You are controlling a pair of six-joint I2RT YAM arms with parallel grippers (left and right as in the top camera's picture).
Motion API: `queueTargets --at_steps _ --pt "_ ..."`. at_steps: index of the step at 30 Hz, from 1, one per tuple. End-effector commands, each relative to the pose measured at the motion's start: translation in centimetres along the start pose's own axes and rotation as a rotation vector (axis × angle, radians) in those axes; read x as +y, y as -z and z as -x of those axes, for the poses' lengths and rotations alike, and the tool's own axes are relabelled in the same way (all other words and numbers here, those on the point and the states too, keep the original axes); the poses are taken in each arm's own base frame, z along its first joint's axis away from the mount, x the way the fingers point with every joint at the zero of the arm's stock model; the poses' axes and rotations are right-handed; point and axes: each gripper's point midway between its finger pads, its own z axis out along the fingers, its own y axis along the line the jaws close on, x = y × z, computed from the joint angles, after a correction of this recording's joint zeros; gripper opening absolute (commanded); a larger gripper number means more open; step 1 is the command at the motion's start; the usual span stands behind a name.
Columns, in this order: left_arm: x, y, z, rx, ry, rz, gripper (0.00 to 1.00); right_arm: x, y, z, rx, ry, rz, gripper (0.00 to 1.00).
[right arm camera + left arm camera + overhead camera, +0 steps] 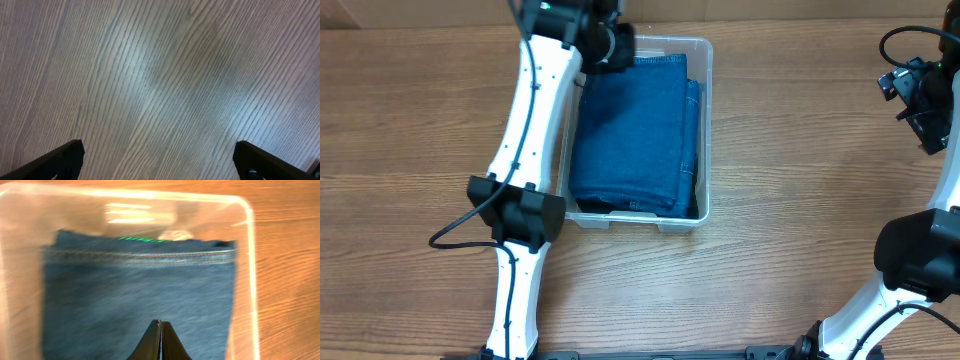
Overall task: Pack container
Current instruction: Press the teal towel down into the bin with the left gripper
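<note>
Left pincer pressed together over denim in container; right pincer spread. We judge packing nearly done; next: lift w/o snagging.

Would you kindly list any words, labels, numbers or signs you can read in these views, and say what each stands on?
None can be read.
Container: no legible print in any view.
Denim: stitching only, no tag or brand showing.
Green glints at the denim's top edge in the left wrist view: blurred dashes, not readable as characters.
Table: bare wood grain, no markings.
</note>
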Motion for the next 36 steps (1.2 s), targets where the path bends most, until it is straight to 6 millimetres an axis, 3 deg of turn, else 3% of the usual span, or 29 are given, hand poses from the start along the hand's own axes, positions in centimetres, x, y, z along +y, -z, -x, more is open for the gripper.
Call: queueTargets --at_steps 1,7,12,15,17,19,23,26,28,30,32,36 --pt "-1.7 -2.6 0.2 -0.041 -0.020 0.040 0.04 -0.1 1.0 0.0 -0.020 -0.005 0.019 1.00" --pt "-1.6 -7.4 0.3 -0.079 0.024 0.047 0.04 -0.1 1.0 0.0 -0.021 -0.005 0.019 1.00" --pt "0.7 -11.9 -3.0 0.007 0.046 0.085 0.04 -0.1 1.0 0.0 -0.021 -0.005 0.019 1.00" --pt "1.5 -13.4 -4.3 0.033 0.050 0.096 0.04 -0.1 1.0 0.0 -0.020 -0.005 0.019 1.00" --pt "1.1 -12.6 -3.2 0.002 0.046 0.084 0.04 -0.1 1.0 0.0 -0.021 -0.005 0.019 1.00" --pt "0.0 -10.7 -1.1 -0.057 0.021 0.062 0.04 -0.1 1.0 0.0 -0.021 -0.005 0.019 1.00" --pt "-3.1 -2.9 3.2 -0.210 -0.026 0.013 0.04 -0.1 1.0 0.0 -0.021 -0.006 0.019 1.00" --pt "-4.8 2.7 4.3 -0.283 -0.048 -0.011 0.04 -0.1 1.0 0.0 -0.021 -0.005 0.019 1.00" --pt "-4.7 4.6 3.1 -0.261 -0.047 0.010 0.04 -0.1 1.0 0.0 -0.021 -0.005 0.019 1.00" --pt "-3.5 4.5 1.5 -0.195 -0.031 0.063 0.04 -0.1 1.0 0.0 -0.021 -0.005 0.019 1.00" --pt "-1.9 2.8 -0.9 -0.093 -0.015 0.121 0.04 -0.1 1.0 0.0 -0.021 -0.005 0.019 1.00" --pt "0.6 -2.8 -4.1 0.017 0.000 0.167 0.04 -0.1 1.0 0.0 -0.020 -0.005 0.019 1.00"
